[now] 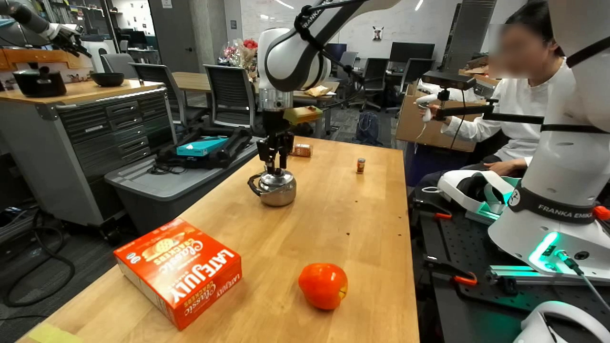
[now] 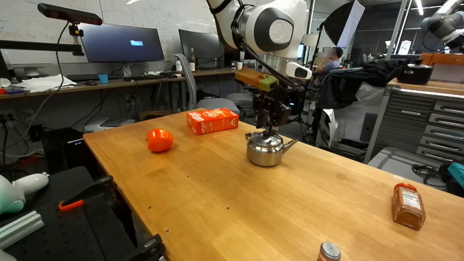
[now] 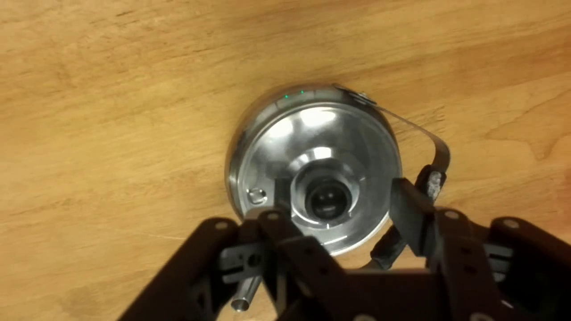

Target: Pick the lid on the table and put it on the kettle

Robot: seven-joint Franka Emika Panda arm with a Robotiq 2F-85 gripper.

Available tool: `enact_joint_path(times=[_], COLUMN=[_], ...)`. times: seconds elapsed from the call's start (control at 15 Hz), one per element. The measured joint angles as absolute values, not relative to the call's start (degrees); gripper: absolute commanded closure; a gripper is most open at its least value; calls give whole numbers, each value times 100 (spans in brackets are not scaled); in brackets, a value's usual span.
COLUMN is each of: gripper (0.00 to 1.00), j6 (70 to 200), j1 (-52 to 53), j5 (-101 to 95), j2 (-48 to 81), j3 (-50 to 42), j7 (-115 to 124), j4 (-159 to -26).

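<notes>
The silver kettle (image 1: pixel 279 196) stands upright on the table, and it also shows in an exterior view (image 2: pixel 264 156) and in the wrist view (image 3: pixel 233 167). The flat round silver lid (image 3: pixel 312 129) with its dark centre knob lies on top of the kettle, covering its opening; the lid also shows in an exterior view (image 2: pixel 266 139). My gripper (image 3: pixel 342 198) points down just above the lid, also seen in both exterior views (image 1: pixel 275 166) (image 2: pixel 269 131). Its fingers are apart, one on each side of the knob, with the knob nearer the left finger in the wrist view. A gap shows to the right finger.
The kettle's dark side handle (image 3: pixel 430 180) and spout (image 3: pixel 243 294) stick out near the fingers. A red cracker box (image 1: pixel 178 269) and an orange-red pepper (image 1: pixel 324 286) lie on the table (image 1: pixel 352 214). A spice bottle (image 2: pixel 409 206) and a small jar (image 1: pixel 360 166) are also there.
</notes>
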State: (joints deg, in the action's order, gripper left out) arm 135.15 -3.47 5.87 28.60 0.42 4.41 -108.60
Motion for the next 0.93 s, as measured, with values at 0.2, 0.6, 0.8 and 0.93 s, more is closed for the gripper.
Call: enact_joint_path(times=[0.2,0.6,0.8,0.93], gripper=[0,1,0,0], j6=[13265,12717,12593,12556], j1=[-291,-21,98,137], j5=[588,479,292,117], j2=[2508,1251,568,141], j3=[83,110,120,140], j7=[441,430,430,431], j4=[-10946,-11603,-12099,-12439])
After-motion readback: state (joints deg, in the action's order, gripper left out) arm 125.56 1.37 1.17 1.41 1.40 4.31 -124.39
